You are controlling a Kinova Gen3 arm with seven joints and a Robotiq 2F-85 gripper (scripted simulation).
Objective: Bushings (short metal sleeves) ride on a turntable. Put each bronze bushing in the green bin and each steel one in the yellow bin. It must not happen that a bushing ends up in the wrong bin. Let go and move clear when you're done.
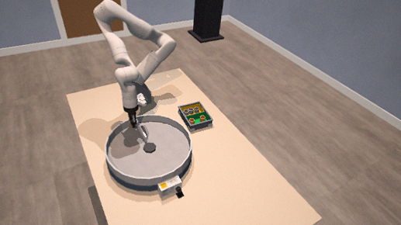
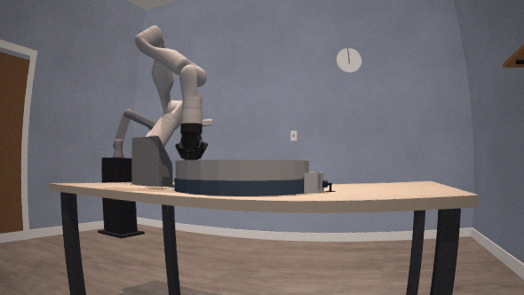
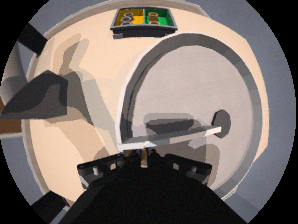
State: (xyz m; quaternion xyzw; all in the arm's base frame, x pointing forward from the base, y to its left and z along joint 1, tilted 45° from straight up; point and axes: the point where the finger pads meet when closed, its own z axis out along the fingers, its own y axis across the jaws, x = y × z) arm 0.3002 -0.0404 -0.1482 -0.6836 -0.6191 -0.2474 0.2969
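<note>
On a pale tabletop (image 1: 238, 173) (image 2: 377, 193) (image 3: 55, 155), blue-walled room

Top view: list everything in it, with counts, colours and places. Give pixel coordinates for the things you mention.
table (image 1: 238, 173) (image 2: 377, 200) (image 3: 55, 145): one, tan, centre
turntable (image 1: 165, 167) (image 2: 242, 171) (image 3: 200, 75): one, grey, on table
hub (image 1: 149, 147) (image 3: 222, 123): one, dark grey, turntable centre
bar (image 1: 143, 132) (image 3: 180, 136): one, pale, over turntable
control box (image 1: 170, 187) (image 2: 313, 182): one, white, beside turntable
yellow bin (image 1: 202, 107) (image 3: 135, 15): one, beyond turntable
steel bushings (image 1: 191, 110) (image 3: 127, 19): three, grey, yellow bin
green bin (image 1: 197, 121) (image 3: 167, 19): one, adjoining yellow
bronze bushings (image 1: 202, 118) (image 3: 153, 17): two, green bin
held bushing (image 3: 144, 154): one, apparently bronze, between fingers
black stand (image 1: 208, 11) (image 2: 119, 215): one, on floor
door (image 1: 84, 5) (image 2: 11, 142): one, brown, back wall
arm (image 1: 129, 90) (image 2: 192, 99): one, white, above table
gripper (image 1: 133, 125) (image 2: 192, 157) (image 3: 143, 151): one, black, over turntable edge
</note>
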